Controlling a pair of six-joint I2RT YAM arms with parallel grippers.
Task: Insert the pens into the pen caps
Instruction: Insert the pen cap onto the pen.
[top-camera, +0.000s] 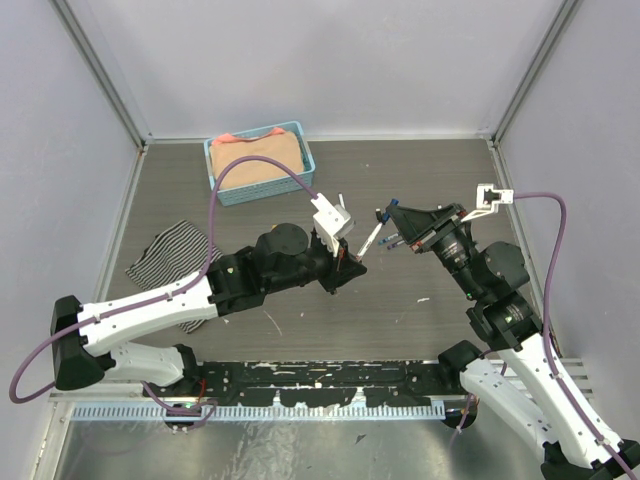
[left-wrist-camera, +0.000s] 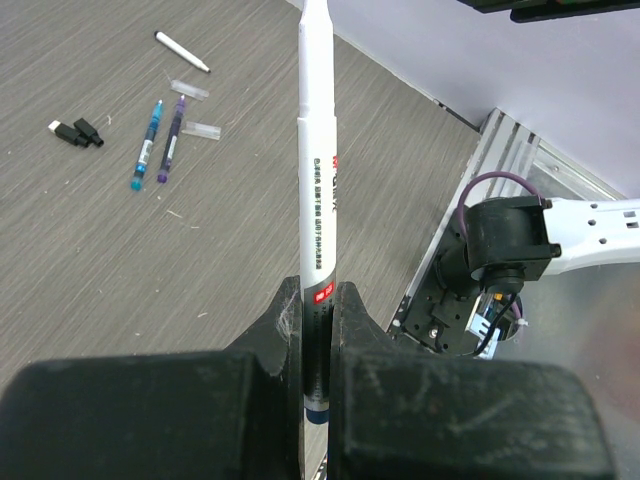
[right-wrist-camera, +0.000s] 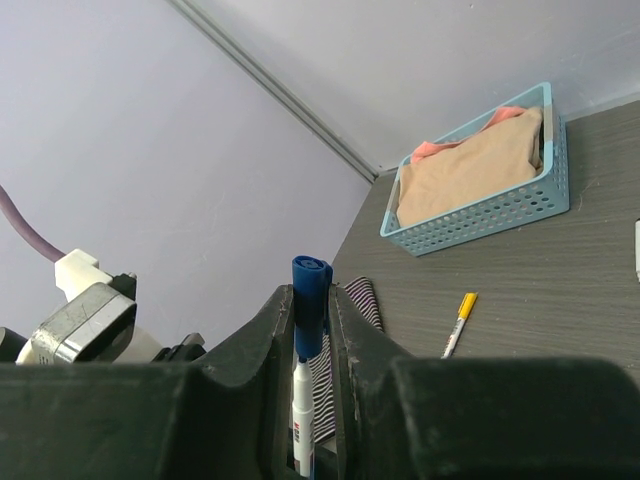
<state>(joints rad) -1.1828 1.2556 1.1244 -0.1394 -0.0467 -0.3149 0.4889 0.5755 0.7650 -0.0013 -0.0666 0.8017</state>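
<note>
Pale lilac walls (top-camera: 350, 60) enclose a dark wood-grain table (top-camera: 400, 300). The left gripper (left-wrist-camera: 317, 305) clamps a white pen (left-wrist-camera: 316, 180), its dark print and red label too blurred to read. The right gripper (right-wrist-camera: 310, 305) pinches a blue pen (right-wrist-camera: 311, 275) cap.

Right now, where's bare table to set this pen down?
Bare tabletop: right of the blue mesh basket along the back wall, and the strip beside the black rail. Crowded: the centre, where left hand and right hand meet near loose pens and black caps; a striped cloth covers the left.
</note>
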